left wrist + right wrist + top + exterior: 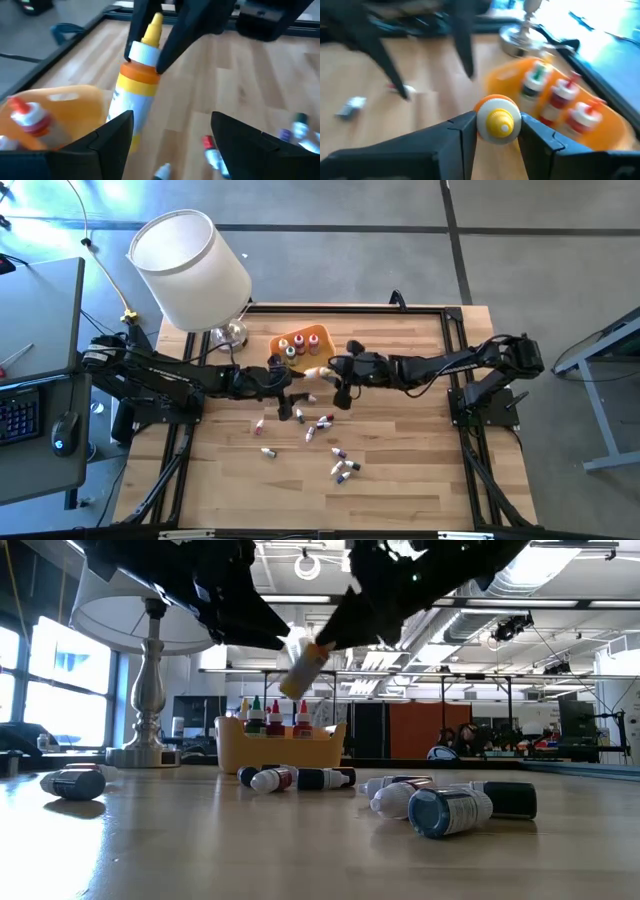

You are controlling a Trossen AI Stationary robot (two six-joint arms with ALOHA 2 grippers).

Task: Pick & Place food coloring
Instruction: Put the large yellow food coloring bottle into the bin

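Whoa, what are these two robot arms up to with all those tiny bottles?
They are sorting food coloring. The right gripper holds a yellow-tipped bottle by its neck, in the air beside the orange tray, where four bottles already stand. The left gripper is open right beside that bottle, not gripping it. More bottles lie scattered on the table.

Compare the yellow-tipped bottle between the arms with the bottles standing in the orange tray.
The yellow-tipped bottle hangs tilted in the air, pinched at its cap by the right gripper; the tray bottles stand upright inside the orange tray, untouched. Its tip is yellow; theirs show red, green and yellow. All are small white dropper bottles.
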